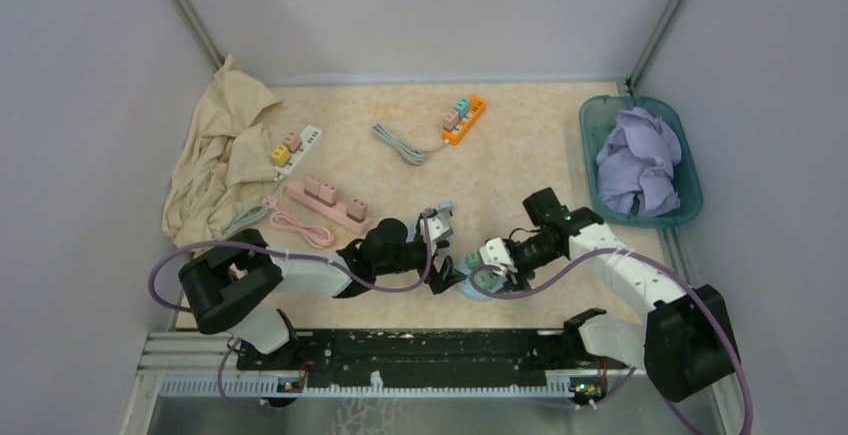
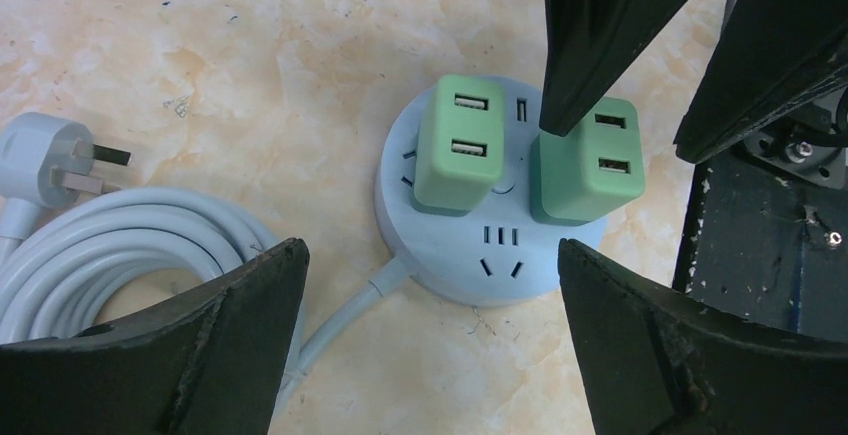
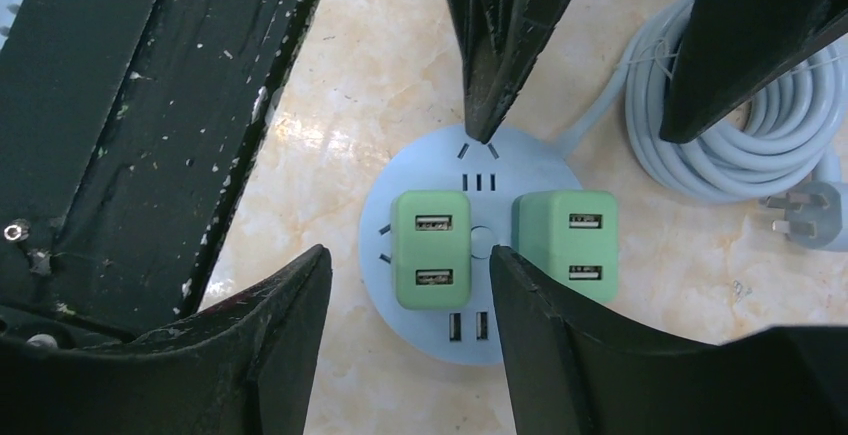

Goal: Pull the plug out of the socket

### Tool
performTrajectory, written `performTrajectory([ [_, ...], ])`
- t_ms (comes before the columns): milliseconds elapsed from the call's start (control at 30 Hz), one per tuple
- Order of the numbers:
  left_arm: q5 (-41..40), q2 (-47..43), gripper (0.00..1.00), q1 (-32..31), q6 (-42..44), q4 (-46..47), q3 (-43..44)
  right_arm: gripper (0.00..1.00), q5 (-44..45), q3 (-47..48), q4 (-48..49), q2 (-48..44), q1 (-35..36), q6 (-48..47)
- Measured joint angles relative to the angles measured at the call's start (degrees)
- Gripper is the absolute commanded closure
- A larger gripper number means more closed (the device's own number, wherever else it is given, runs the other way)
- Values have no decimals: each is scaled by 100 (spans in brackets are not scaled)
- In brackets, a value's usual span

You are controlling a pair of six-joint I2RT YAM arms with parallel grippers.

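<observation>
Progress: nothing is pulled yet; both green charger plugs sit fully in the socket.
Left gripper (image 2: 430,245): wide open just left of the socket, holding nothing.
Round socket (image 2: 470,255): on the table near my bases, between my two arms.
Right gripper (image 3: 408,252): open, one finger on each side of one charger plug (image 3: 432,250), not closed on it.
Remaining: I judge the grasp and the pull are both still to do.
Teal basket (image 1: 690,205): far right, with lilac cloth (image 1: 637,160) inside.
</observation>
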Motion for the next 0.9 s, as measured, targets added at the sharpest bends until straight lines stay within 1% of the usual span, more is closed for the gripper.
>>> performTrajectory([
  [167, -175, 74, 0, -68, 81, 0, 2, 41, -26, -55, 297, 0, 55, 188],
  [233, -289, 72, 0, -68, 61, 66, -2, 39, -22, -55, 389, 0, 59, 240],
  [267, -328, 66, 0, -66, 48, 111, -13, 36, -22, -55, 411, 0, 59, 262],
  [333, -382, 11, 0, -68, 31, 192, -37, 25, -22, -55, 439, 2, 59, 289],
  [367, -398, -37, 0, -68, 33, 199, -44, 18, -24, -55, 437, 2, 59, 284],
  [400, -398, -98, 1, -68, 39, 201, -44, 4, -22, -55, 424, 2, 59, 289],
  [433, -396, -166, 1, -68, 66, 195, -44, 1, -33, -55, 369, 2, 59, 269],
  [633, -564, -942, 0, -68, 533, 20, -175, 1, -46, -55, 181, 2, 59, 103],
  [767, -1180, -1587, 0, -68, 774, -164, -271, 1, -46, -55, 52, 2, 59, 17],
  [900, -1873, -2087, 0, -66, 566, -271, -297, 1, -37, -50, -96, 2, 59, -52],
])
